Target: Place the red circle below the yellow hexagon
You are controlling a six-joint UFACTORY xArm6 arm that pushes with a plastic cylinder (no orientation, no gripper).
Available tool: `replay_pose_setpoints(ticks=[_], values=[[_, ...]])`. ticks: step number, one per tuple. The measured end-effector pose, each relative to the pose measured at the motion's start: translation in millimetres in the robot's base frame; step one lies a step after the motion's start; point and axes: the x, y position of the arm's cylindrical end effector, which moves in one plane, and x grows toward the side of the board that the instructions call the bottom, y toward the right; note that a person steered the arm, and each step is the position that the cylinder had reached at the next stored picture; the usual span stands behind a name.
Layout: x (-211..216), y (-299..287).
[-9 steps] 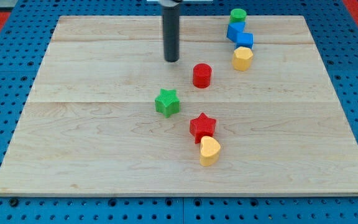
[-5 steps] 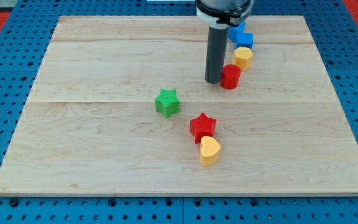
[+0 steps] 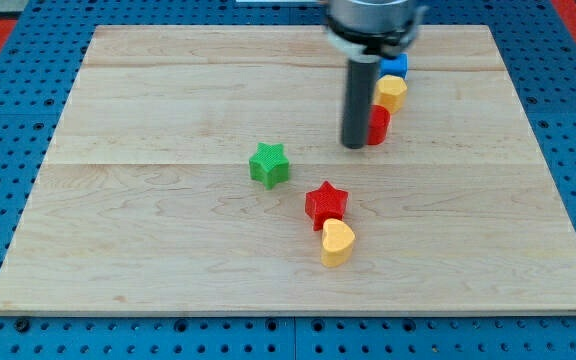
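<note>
The red circle stands just below the yellow hexagon at the upper right of the wooden board, and looks to touch it. My tip rests against the red circle's left side, and the rod covers the circle's left part. The rod also hides part of the blocks above the hexagon.
A blue block sits just above the yellow hexagon, partly behind the arm. A green star lies near the board's middle. A red star sits lower right of it, with a yellow heart touching it below.
My tip swept from the board's upper middle to the right and pushed the red circle right, up to the underside of the yellow hexagon. The arm now hides the green block at the top.
</note>
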Motion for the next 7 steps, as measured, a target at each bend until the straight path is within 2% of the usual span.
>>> replay_pose_setpoints(ticks=[1,3,4,5,6,7], values=[[-3.7,13.0],[2.6,-45.3],[-17.9,-129.1],[-3.0,-191.1],[49.5,-195.8],[54.1,-136.3]])
